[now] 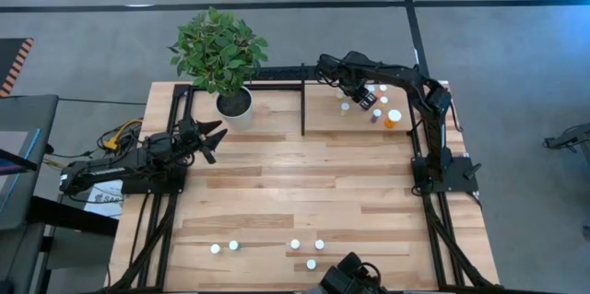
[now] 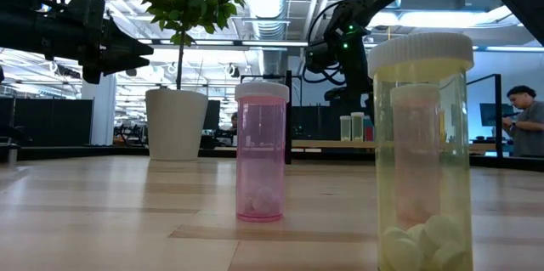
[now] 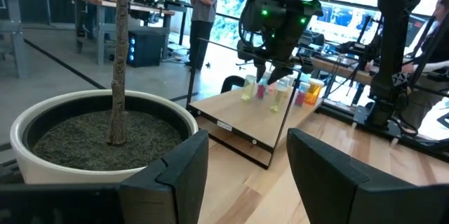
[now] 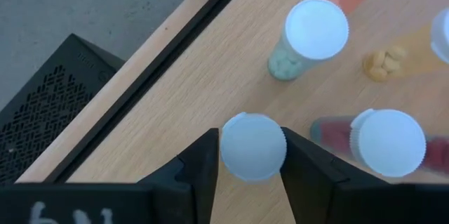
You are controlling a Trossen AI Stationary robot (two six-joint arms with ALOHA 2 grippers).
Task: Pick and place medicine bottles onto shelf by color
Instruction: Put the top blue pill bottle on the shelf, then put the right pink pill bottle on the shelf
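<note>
Near edge of desk: five white-capped medicine bottles stand loose in a rough row, apparently waiting their turn; the low view shows a pink one and a greenish one upright.
Left gripper: hovers beside the white plant pot, fingers spread and holding nothing; judged to be waiting clear of the work.
Shelf: at the far right of the desk, already carrying several upright bottles in a cluster, greenish near greenish, orange and pink further along.
Right gripper: above the shelf, fingers either side of a white cap; whether they pinch it or have just let go, I cannot tell.
</note>
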